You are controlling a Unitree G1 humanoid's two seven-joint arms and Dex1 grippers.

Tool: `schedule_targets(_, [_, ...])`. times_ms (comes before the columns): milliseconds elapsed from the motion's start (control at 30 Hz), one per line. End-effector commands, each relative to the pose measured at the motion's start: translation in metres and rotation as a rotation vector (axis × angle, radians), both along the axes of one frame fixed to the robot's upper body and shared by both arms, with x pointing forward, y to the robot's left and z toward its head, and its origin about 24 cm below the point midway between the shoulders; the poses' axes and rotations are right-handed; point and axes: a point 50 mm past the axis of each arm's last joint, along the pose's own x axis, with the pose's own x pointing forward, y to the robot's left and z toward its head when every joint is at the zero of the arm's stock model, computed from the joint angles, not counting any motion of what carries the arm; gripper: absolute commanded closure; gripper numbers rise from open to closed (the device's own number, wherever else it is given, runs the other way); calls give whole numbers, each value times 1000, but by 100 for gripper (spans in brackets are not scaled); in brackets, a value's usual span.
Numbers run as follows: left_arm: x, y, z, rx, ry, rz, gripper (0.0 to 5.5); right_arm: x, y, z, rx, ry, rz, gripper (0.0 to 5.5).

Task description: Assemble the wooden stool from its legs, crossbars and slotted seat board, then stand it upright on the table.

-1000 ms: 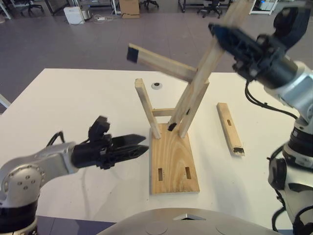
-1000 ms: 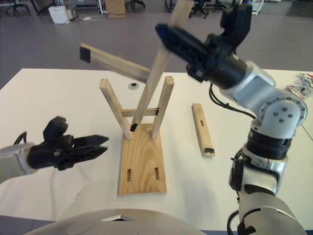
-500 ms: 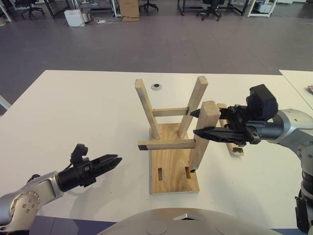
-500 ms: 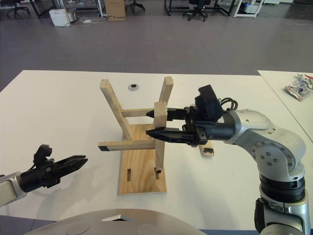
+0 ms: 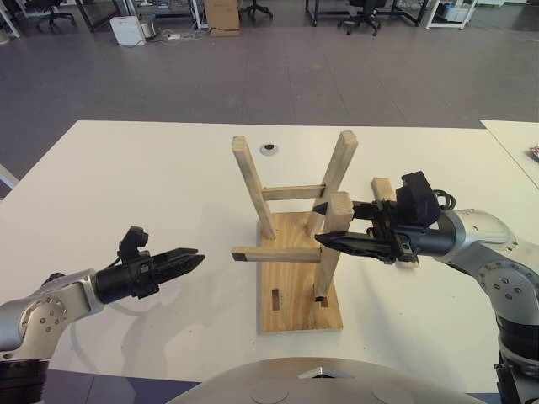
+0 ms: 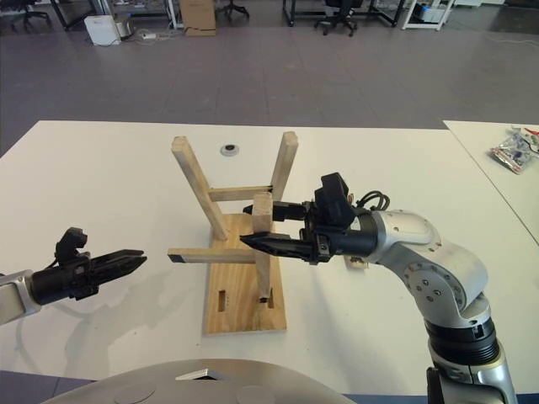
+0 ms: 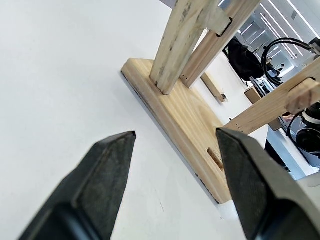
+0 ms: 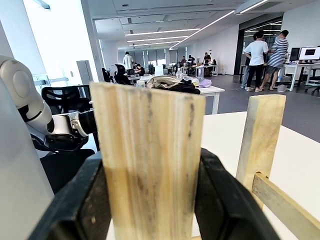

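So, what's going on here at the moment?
The right gripper is shut on a leg with a crossbar attached, holding it upright at a near slot of the seat board. Two joined legs already stand at the board's far end. The left gripper hangs open to the left; a spare leg lies on the table.

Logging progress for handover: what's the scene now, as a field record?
seat board: flat on table; two legs with a crossbar stand in its far slots
right gripper: shut on third leg
third leg: roughly upright, lower end at board's near right, own crossbar pointing left
near left slot: empty
left gripper: open, above table left of board
loose leg: lying right of board
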Motion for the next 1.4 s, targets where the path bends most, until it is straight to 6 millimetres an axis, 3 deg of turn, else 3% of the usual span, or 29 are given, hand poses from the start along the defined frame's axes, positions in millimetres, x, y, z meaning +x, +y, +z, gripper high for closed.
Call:
schedule_targets(33, [0, 1, -1, 22, 12, -5, 255, 0, -4, -1, -34, 6, 18, 347])
schedule_targets(567, [-8, -3, -11, 0, 19, 19, 255, 3, -16, -2, -99, 29, 91, 347])
schedule_targets(733, [-7, -3, -11, 0, 17, 15, 255, 7, -18, -17, -129, 53, 56, 347])
schedule_targets(900, [-5, -5, -11, -4, 13, 3, 255, 16, -21, -18, -159, 7, 33, 347])
schedule_targets(1200, [-13, -8, -14, -15, 23, 23, 255, -26, -34, -57, -287, 127, 51, 347])
schedule_targets(1400, [-18, -14, -16, -34, 19, 39, 255, -36, -42, -72, -219, 293, 48, 346])
